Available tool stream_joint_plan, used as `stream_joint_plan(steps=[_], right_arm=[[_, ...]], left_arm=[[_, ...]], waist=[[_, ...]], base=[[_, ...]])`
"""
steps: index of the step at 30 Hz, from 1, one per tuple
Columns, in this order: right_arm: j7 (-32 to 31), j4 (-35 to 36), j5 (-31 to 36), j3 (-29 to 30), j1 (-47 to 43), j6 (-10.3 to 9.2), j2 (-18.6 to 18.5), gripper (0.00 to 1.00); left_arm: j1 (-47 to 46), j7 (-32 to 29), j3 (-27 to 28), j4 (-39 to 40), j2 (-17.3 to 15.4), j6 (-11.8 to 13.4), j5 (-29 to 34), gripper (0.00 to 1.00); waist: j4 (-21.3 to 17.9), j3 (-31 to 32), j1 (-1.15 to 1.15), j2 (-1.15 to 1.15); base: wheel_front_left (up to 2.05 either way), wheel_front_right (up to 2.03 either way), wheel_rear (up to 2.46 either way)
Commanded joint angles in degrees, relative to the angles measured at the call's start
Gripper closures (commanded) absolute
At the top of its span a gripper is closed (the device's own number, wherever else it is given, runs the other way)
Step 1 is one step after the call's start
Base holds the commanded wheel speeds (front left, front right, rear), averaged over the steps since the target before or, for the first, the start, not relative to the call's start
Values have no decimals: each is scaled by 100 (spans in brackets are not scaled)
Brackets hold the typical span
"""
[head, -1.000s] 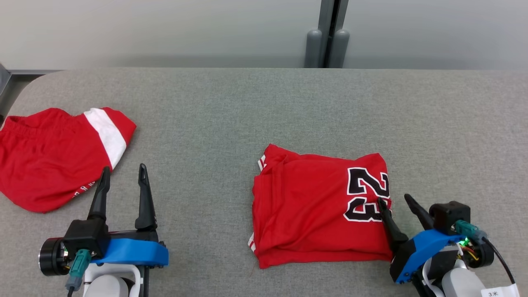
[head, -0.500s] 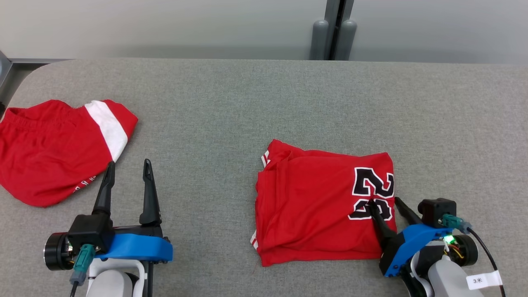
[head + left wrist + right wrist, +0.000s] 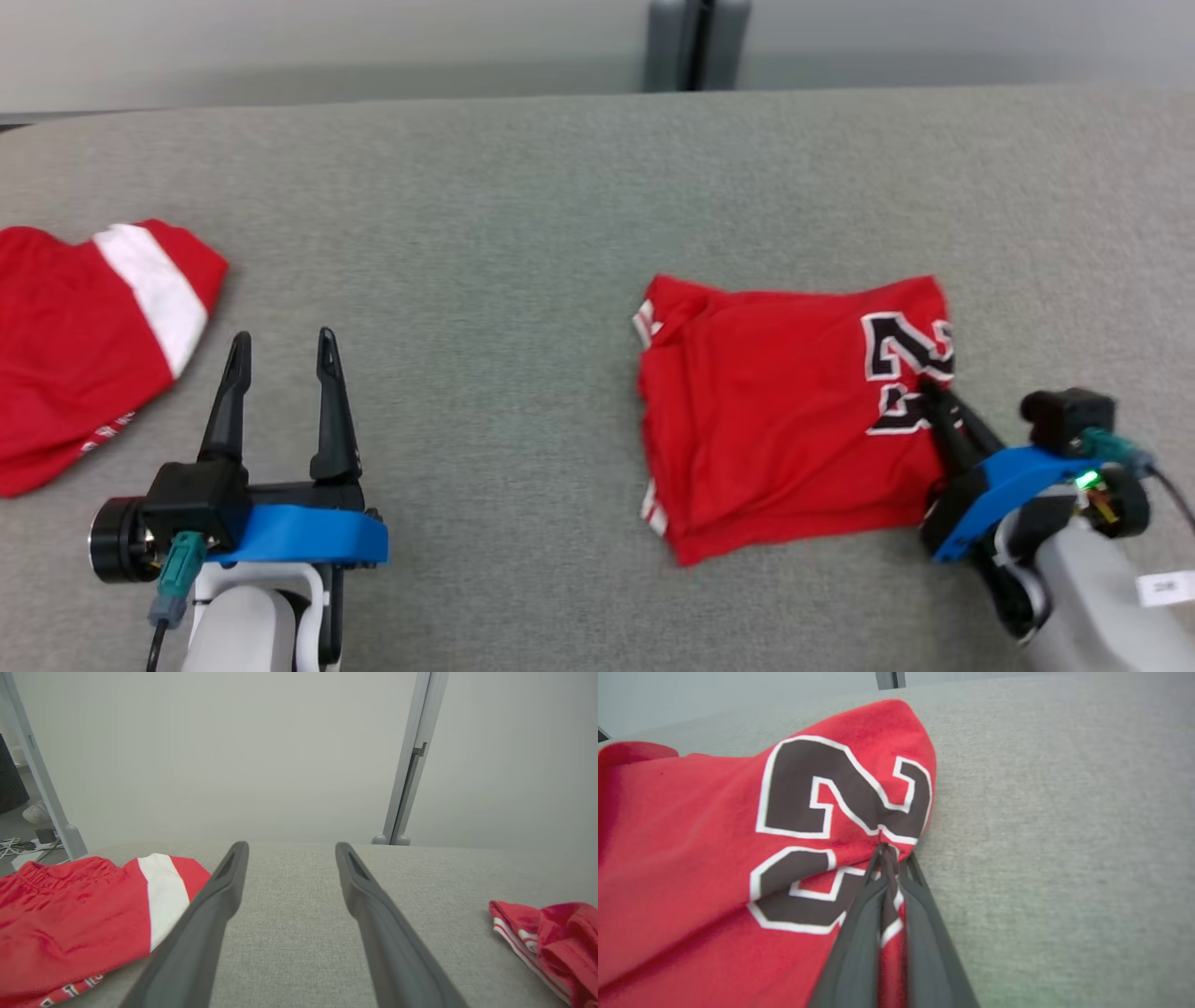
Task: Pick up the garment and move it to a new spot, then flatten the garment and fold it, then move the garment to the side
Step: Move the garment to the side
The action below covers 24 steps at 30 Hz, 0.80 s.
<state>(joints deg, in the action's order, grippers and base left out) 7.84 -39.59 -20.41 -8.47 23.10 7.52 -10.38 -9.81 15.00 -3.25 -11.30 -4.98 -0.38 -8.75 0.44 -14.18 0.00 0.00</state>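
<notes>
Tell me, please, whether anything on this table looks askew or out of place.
The folded red jersey lies slightly askew, and its numbered edge is bunched up in the shut jaws of the right gripper. The red shorts at the far left lie rumpled. Nothing looks spilled or damaged.

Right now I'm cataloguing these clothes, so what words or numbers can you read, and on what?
"2": black, white-edged, on the jersey; the digit below it is bunched in the right hand, unreadable.
White lettering on the hem of the shorts: too small to read.
White label behind that hand: blurred.
</notes>
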Motion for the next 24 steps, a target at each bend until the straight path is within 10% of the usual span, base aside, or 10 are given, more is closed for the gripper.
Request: stream_joint_plan(steps=[1, 24], right_arm=[[45, 98, -70, 70, 143, -3, -173, 100], [-18, 1433, -28, 802, 996, -1, -1239, 100]], left_arm=[[-126, 25, 1, 51, 24, -1, 34, 0], [-980, 25, -33, 656, -146, 36, 347, 0]], waist=[[-109, -100, 0, 0], [-1019, -1350, 0, 0]], base=[[0, 0, 0], [0, 0, 0]])
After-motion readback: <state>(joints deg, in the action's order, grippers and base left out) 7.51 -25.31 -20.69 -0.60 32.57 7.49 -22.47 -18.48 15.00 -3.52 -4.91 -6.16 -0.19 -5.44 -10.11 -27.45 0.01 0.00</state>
